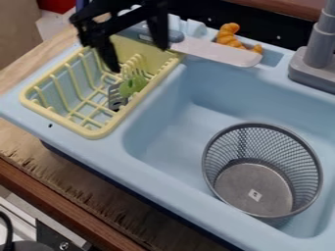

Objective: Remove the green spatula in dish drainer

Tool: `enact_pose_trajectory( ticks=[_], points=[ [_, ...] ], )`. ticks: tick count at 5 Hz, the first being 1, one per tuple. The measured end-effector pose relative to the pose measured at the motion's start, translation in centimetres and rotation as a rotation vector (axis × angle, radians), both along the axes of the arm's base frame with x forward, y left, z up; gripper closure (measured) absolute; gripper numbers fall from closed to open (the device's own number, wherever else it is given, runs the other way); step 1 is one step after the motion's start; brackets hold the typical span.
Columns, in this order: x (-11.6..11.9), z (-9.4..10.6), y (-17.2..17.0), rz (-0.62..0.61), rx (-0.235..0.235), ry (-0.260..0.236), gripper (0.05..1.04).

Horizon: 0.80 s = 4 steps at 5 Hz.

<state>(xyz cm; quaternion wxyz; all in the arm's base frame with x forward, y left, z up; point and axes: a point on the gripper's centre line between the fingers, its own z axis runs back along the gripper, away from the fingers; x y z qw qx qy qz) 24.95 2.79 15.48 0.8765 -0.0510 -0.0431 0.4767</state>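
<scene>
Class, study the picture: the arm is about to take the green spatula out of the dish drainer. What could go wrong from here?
The pincer might pick up the grey utensil too, since it sits right beside the green spatula. The spatula could also snag on the yellow drainer's upright prongs, close by it. One finger appears near the knife, so a sideways move may knock it.

Bright, diffuse light; soft shadows inside dish drainer (95,133), around wire basket (239,184); pale sheen on sink (175,128)
</scene>
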Motion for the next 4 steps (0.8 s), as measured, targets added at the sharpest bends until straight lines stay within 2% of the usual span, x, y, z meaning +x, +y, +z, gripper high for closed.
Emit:
enact_pose_trajectory(
  ticks=[1,2,3,4],
  points=[
    [0.0,0.4,-1.3,-0.147,0.057,0.021,0.084],
    [0.3,0.5,-2.3,-0.315,0.08,-0.004,0.084],
    [0.2,-0.2,-3.0,-0.572,0.145,-0.005,0.084],
    [0.4,-0.5,-2.3,-0.81,0.172,0.002,0.084]
  ],
)
